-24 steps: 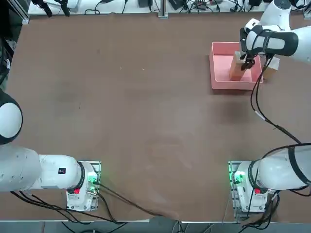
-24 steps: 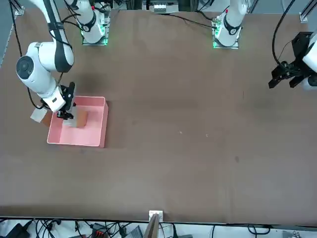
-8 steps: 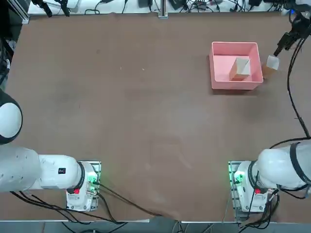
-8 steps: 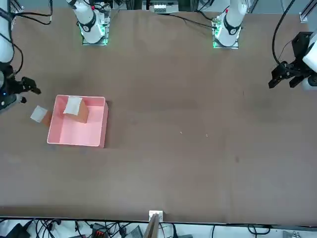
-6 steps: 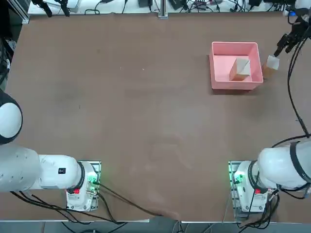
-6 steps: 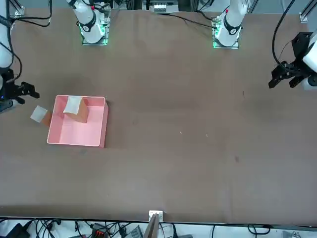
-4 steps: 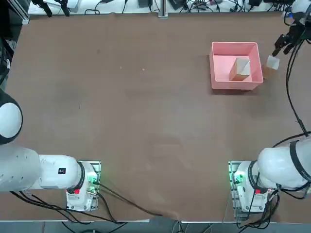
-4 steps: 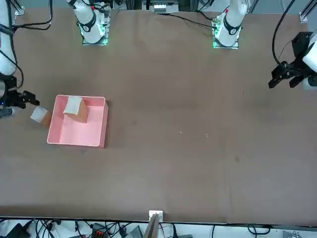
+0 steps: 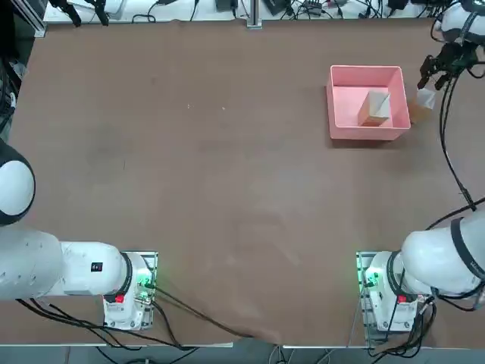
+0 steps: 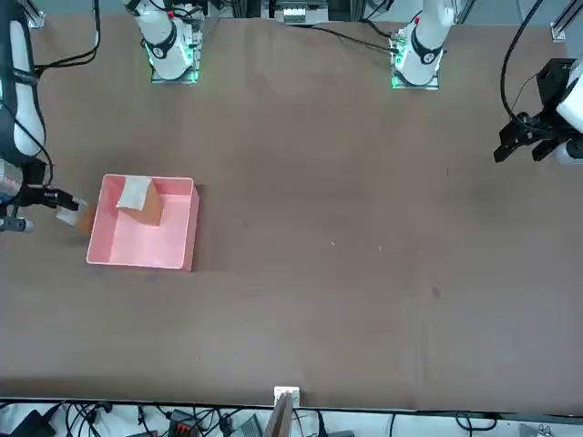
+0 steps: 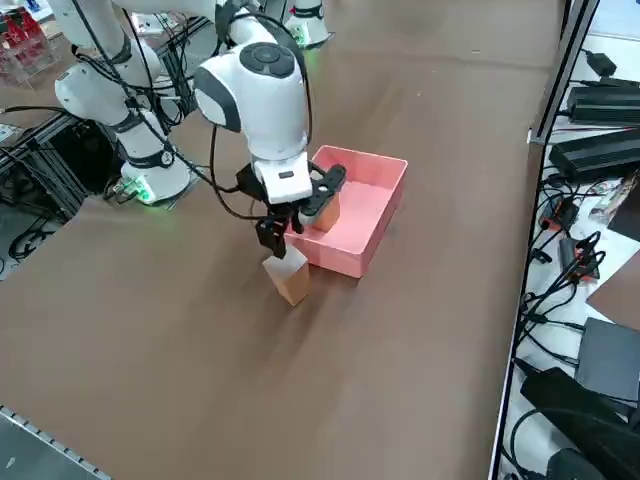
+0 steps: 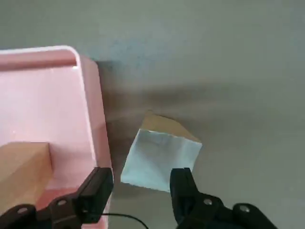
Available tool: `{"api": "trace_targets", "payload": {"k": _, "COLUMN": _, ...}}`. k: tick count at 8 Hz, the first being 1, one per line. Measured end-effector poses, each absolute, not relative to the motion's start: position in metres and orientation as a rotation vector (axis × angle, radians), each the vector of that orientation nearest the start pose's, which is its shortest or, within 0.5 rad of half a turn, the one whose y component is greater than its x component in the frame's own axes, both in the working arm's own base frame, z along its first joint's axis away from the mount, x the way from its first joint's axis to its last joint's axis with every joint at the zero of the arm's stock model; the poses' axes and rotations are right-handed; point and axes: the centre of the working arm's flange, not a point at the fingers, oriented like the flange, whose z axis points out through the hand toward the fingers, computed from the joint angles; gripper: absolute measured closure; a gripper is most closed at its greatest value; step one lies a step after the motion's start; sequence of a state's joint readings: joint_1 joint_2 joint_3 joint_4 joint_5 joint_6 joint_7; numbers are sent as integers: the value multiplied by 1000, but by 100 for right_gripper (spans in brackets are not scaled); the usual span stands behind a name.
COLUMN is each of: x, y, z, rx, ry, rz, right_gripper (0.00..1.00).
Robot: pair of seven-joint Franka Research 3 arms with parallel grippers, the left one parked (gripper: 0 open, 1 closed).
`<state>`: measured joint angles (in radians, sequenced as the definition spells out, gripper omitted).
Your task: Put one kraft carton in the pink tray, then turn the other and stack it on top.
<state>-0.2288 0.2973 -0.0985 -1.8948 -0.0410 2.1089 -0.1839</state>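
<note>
Hovering with fingers spread, the right gripper (image 12: pixel 138 191) hangs above the small tan-brown kraft carton (image 12: pixel 159 153) standing just right of the shallow pink plastic tray (image 9: pixel 366 76), which holds the other kraft carton (image 9: pixel 374 107).

1. The tray (image 9: pixel 345 114) sits on the table (image 9: pixel 227 189) at its far right part, seen from the robot.
2. One carton (image 9: pixel 373 107) stands inside the tray, toward its right wall, roughly midway front to back.
3. The other carton (image 11: pixel 287 276) stands on the table outside the tray, just beside its right wall, apart from it.
4. The right gripper (image 12: pixel 140 195) hangs above this outer carton, its fingers spread, over the gap between carton and tray wall.
5. The rest of the table lies to the left of the tray.
</note>
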Motion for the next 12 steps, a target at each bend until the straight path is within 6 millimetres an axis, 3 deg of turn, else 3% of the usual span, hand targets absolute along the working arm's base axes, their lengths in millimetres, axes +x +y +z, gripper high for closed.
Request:
{"api": "trace_targets", "payload": {"k": 3, "x": 581, "y": -192, "z": 341, "rx": -3177, "ry": 222, "rz": 141, "right_gripper": 25}}
{"api": "trace_targets", "payload": {"k": 8, "x": 586, "y": -193, "z": 312, "rx": -3179, "ry": 247, "rz": 150, "right_gripper": 26}}
{"api": "trace_targets", "payload": {"k": 12, "x": 588, "y": -193, "z": 305, "rx": -3181, "ry": 252, "rz": 140, "right_gripper": 26}}
